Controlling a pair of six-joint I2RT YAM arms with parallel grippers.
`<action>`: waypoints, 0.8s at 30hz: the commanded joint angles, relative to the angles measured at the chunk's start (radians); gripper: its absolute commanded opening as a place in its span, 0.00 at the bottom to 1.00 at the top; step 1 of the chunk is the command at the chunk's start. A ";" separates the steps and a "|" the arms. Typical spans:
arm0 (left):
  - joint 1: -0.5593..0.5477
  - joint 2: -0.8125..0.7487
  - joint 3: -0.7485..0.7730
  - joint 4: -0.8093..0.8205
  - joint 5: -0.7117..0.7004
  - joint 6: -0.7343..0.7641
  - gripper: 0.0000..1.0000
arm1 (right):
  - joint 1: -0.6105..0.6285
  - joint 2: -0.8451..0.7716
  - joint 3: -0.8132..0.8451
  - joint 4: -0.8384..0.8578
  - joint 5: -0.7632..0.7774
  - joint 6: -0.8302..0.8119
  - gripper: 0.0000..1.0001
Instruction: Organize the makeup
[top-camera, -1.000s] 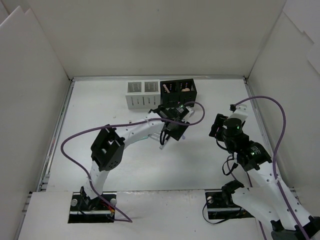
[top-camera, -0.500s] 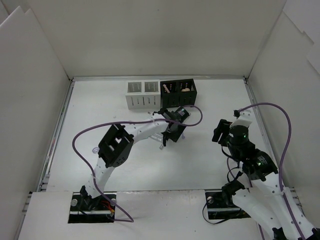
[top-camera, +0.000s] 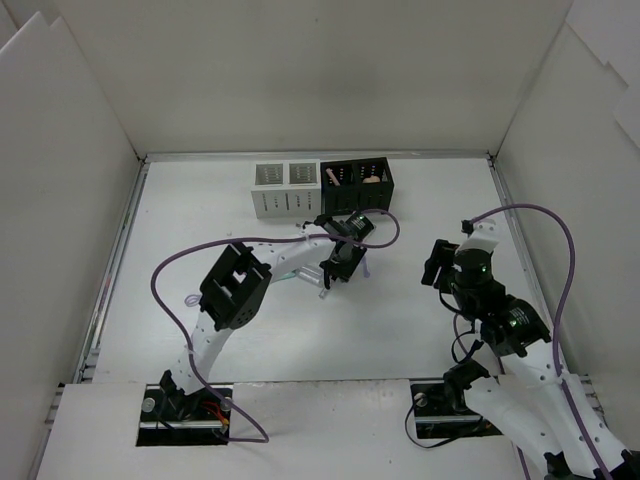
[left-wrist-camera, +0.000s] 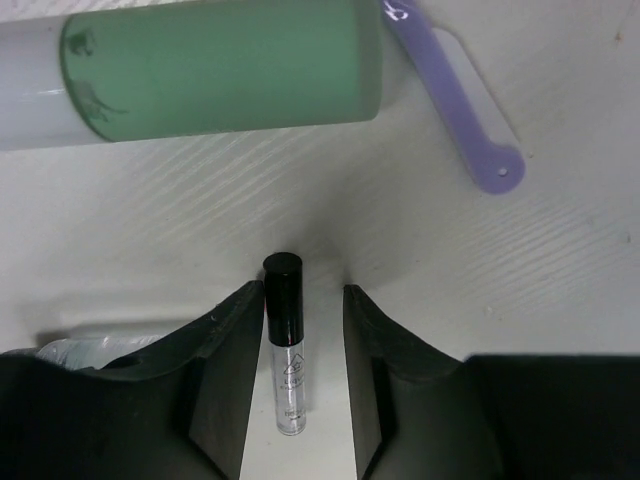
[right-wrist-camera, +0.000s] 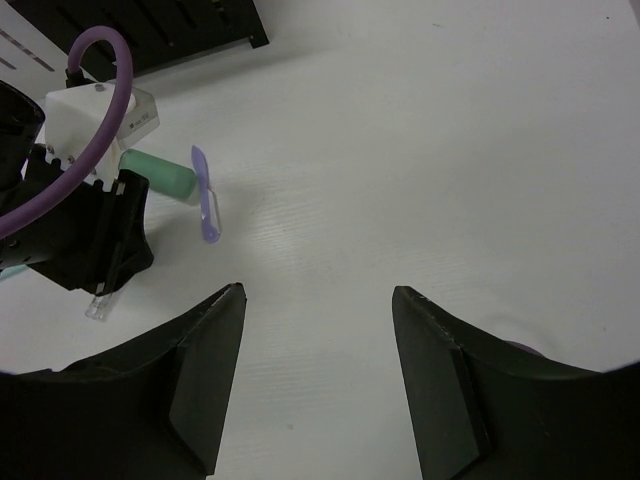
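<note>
The clear vial (left-wrist-camera: 285, 360) with the black cap lies flat on the table (left-wrist-camera: 480, 270), and I have the left gripper (left-wrist-camera: 300, 293) down over it, one finger on each side. Its jaws are released, not pinching. The vial sits close against the left finger, and bare table shows between it and the right finger. Just beyond the cap the mint-green tube (left-wrist-camera: 220, 65) lies on its side, crosswise to the vial. The purple stick (left-wrist-camera: 455, 95) lies slantwise at the tube's end, and I cannot tell whether the two touch.

From overhead, this little group lies just in front of the black box (top-camera: 357, 190). That box stands side by side with the white box (top-camera: 285, 192) at the far side of the table, the two touching. In the black box I see a pinkish stick (top-camera: 335, 177) standing in the left-end compartment and a peach sponge (top-camera: 372, 180) in the right-end one. The white box shows two openings on top; what they hold is too small to tell.

The right gripper (right-wrist-camera: 318, 291) hangs over bare table well to the right of the group, jaws spread wide and holding nothing.
</note>
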 joint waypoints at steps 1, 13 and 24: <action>0.002 -0.012 0.036 -0.004 0.034 -0.002 0.33 | -0.007 0.010 0.002 0.030 0.003 -0.004 0.58; 0.039 -0.141 0.087 0.033 0.061 0.037 0.00 | -0.006 -0.020 -0.006 0.032 0.029 0.002 0.57; 0.146 -0.404 0.101 0.462 0.017 0.169 0.00 | -0.009 -0.093 -0.015 0.033 0.042 0.006 0.57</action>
